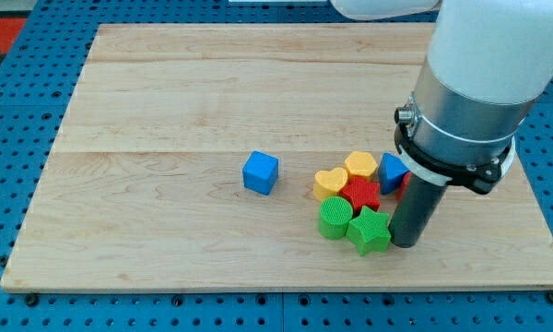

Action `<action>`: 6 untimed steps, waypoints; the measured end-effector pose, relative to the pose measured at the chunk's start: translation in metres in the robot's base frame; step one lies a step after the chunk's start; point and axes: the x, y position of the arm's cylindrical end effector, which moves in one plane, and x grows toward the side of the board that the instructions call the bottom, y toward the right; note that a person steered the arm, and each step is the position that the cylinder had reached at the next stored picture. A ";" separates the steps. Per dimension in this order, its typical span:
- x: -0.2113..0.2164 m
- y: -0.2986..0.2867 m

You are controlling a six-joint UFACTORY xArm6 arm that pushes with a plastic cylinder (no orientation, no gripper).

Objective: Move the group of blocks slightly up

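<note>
Blocks cluster low on the view's right: yellow heart, yellow block, red star, green cylinder, green star, blue block. My tip, holding nothing, touches the green star's right. Circle beneath them, then push upward gently. The blue cube sits apart.

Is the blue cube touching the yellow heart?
Apart. The camera view shows bare wood between the blue cube and the yellow heart.

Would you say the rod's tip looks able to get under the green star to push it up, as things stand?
Probably yes. My tip sits just to the view's right of the green star, and the bare board lies below the star, so sliding down and left around it looks unobstructed.
</note>
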 end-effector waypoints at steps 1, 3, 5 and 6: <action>0.000 0.004; 0.006 0.022; 0.033 -0.002; 0.016 -0.035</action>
